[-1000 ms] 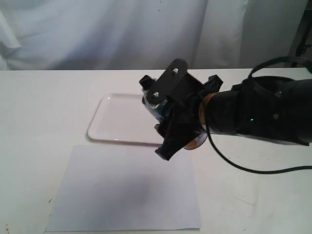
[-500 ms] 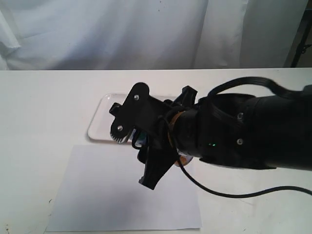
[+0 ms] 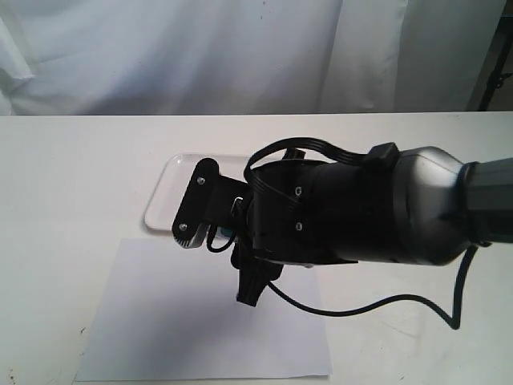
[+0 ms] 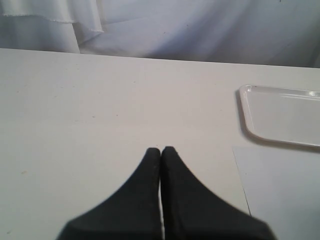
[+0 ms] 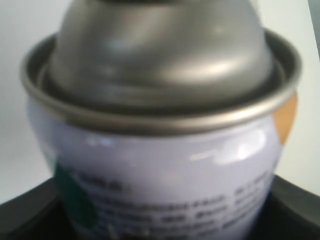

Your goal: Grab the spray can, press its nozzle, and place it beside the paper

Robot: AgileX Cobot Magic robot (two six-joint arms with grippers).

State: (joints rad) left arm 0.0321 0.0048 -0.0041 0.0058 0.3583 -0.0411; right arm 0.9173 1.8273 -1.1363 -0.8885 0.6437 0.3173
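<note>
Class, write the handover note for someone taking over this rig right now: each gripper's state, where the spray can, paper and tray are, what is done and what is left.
Left gripper: shut, empty, over the table beside the tray.
Right gripper: shut on the spray can, held over where tray meets paper.
Done: can picked up.
Nozzle is out of view, so the press is unconfirmed.
Left: press the nozzle if needed, then set the can on the table beside the paper.

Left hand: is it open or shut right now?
Shut. In the left wrist view the left hand has its two black fingers pressed together, nothing between them, over the table.
</note>
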